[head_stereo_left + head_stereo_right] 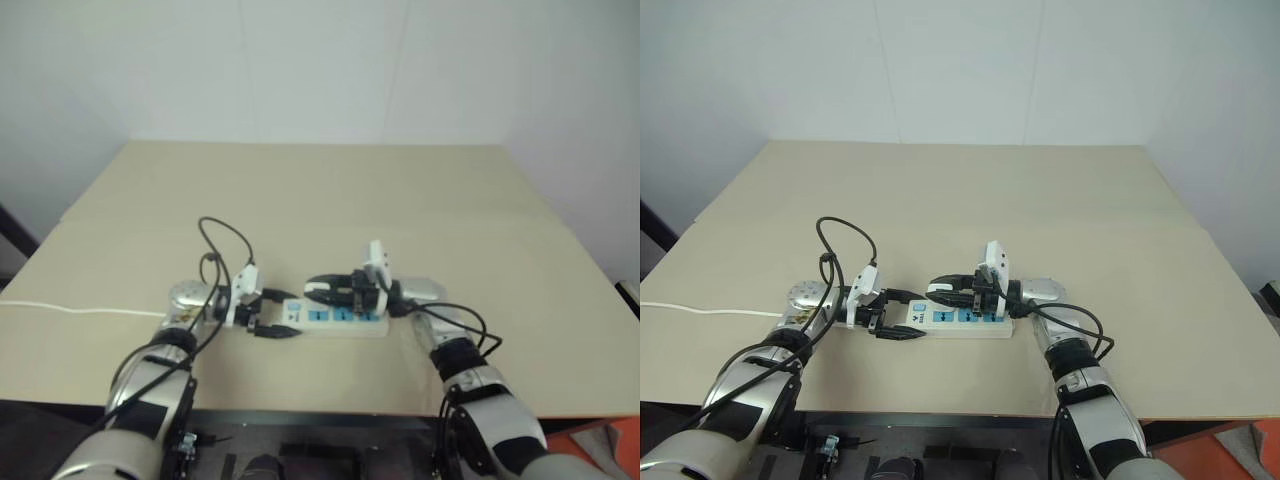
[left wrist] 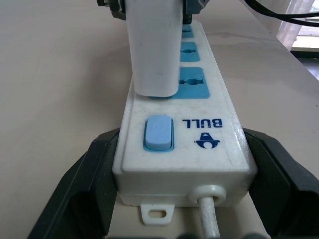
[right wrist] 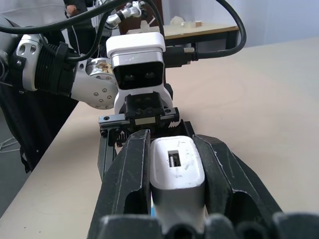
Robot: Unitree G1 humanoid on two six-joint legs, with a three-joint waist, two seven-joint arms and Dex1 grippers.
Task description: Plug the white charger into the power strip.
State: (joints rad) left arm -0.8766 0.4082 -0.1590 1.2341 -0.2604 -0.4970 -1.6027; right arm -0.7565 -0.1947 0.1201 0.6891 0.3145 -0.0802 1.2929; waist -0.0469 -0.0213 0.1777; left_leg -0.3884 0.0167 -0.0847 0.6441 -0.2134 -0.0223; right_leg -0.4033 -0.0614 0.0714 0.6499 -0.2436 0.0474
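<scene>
The power strip (image 1: 345, 318) lies on the tan table (image 1: 320, 200), long and white with blue socket faces. My left gripper (image 1: 272, 314) is shut on its switch end, one black finger (image 2: 84, 184) against each long side. My right gripper (image 1: 312, 290) comes in level from the other side, shut on the white charger (image 3: 177, 169). In the left wrist view the charger (image 2: 154, 50) stands upright over the strip (image 2: 199, 134), with its lower end at the strip's face beside the blue switch (image 2: 158, 133). Its prongs are hidden.
The strip's thin white cord (image 1: 70, 308) runs off across the table to the left edge. Black cables (image 1: 225, 240) loop above my left wrist. The table's near edge is just below both arms, and bare tabletop stretches beyond to the white wall.
</scene>
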